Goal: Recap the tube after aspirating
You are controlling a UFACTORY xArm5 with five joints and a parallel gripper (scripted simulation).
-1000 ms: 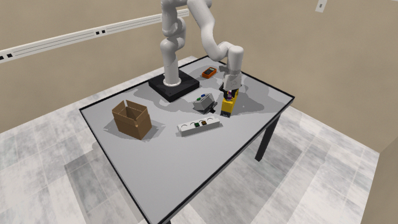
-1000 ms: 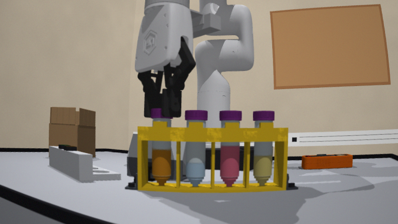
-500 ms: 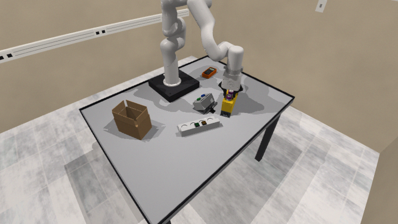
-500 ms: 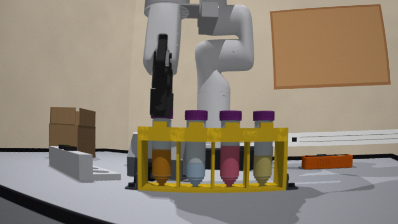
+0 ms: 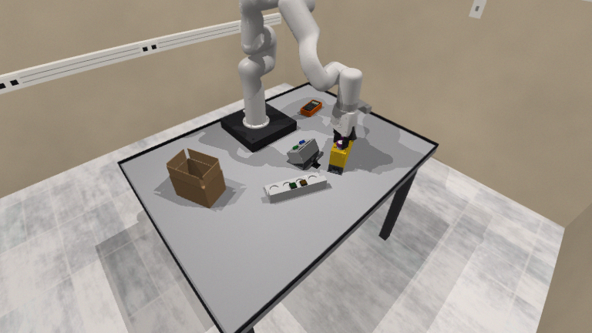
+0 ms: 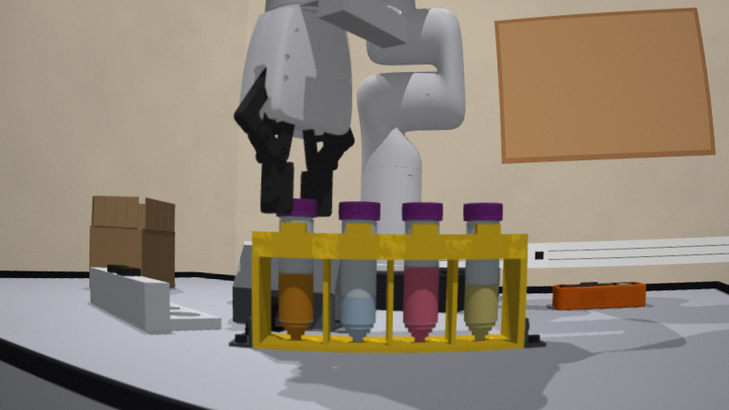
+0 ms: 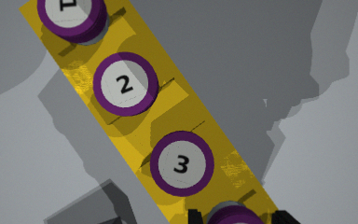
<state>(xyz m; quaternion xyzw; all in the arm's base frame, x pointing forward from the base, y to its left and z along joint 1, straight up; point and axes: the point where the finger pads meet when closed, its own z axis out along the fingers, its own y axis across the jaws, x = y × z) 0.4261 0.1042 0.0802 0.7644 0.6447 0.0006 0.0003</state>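
Gripper (image 6: 296, 202) straddles tube 4's cap (image 7: 235, 216); jaws stand slack, gripping nothing. The cap sits on its tube between them. Likely step one, unscrewing. Next: clamp, twist.

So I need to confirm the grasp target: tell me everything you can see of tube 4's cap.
Tube 4's cap is a purple screw cap, sitting upright on the orange-filled tube at the yellow rack's left end in the exterior view. The gripper flanks it with black fingers on both sides, not clamped.
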